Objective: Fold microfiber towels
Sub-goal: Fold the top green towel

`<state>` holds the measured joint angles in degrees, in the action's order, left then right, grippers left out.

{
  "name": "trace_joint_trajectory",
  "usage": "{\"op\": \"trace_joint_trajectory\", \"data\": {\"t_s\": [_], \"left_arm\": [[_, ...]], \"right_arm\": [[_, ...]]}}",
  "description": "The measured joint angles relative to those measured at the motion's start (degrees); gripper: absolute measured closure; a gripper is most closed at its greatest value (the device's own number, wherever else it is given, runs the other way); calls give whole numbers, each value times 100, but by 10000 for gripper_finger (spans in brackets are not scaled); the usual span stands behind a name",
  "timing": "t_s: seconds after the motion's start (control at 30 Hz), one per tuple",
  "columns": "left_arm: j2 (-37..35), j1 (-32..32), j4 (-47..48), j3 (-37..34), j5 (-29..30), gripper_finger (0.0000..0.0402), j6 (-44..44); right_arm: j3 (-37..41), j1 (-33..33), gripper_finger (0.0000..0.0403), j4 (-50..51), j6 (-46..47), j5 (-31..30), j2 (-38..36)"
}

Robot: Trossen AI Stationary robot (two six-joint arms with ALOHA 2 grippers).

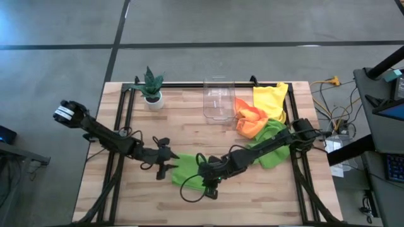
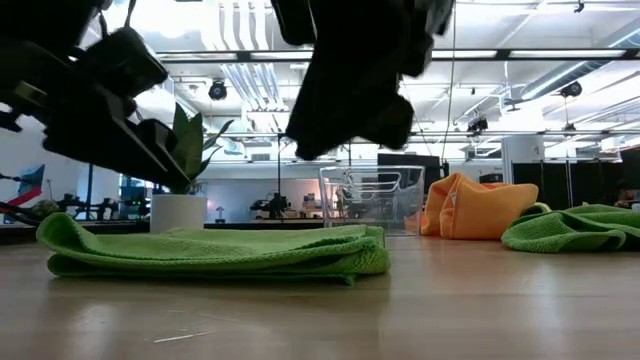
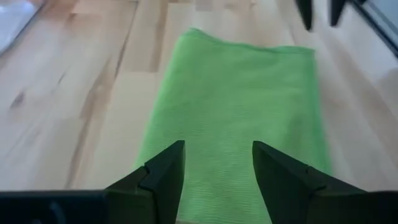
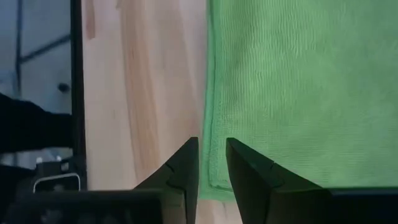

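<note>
- Potted plant: upper left of the table in the high view, standing clear of everything else.
- Left gripper: lower left of centre, just at the left edge of the folded green towel. Fingers spread, nothing between them; the left wrist view shows the towel lying flat past the tips.
- Folded green towel: lower centre of the table, lying flat; a low layered slab in the low view.
- Right gripper: lower centre, at the towel's near edge. Fingers close together with a narrow gap, not pinching; the towel's hem runs just past the tips.
- Clear plastic bin: top centre.
- Orange towel: bunched, just right of the bin.
- Yellow towel: upper right, touching the orange one.
- Second green towel: crumpled at right of centre, under the right arm and touching the orange towel.
</note>
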<state>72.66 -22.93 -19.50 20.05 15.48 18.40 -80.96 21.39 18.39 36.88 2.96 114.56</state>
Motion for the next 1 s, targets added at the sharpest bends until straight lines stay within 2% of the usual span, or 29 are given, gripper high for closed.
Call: {"op": "trace_joint_trajectory", "data": {"t_s": [0.23,0.5,0.7,1.0], "left_arm": [[271,796,321,60,-588,229,524],[540,1834,907,336,-961,229,1253],[817,1969,1472,688,-1064,229,751],[1089,1945,1825,954,-1362,229,626]], "right_arm": [[529,0,326,-860,626,310,2],[691,-2,326,-941,884,575,74],[697,-2,326,-871,958,603,188],[684,-190,327,189,782,610,236]]}}
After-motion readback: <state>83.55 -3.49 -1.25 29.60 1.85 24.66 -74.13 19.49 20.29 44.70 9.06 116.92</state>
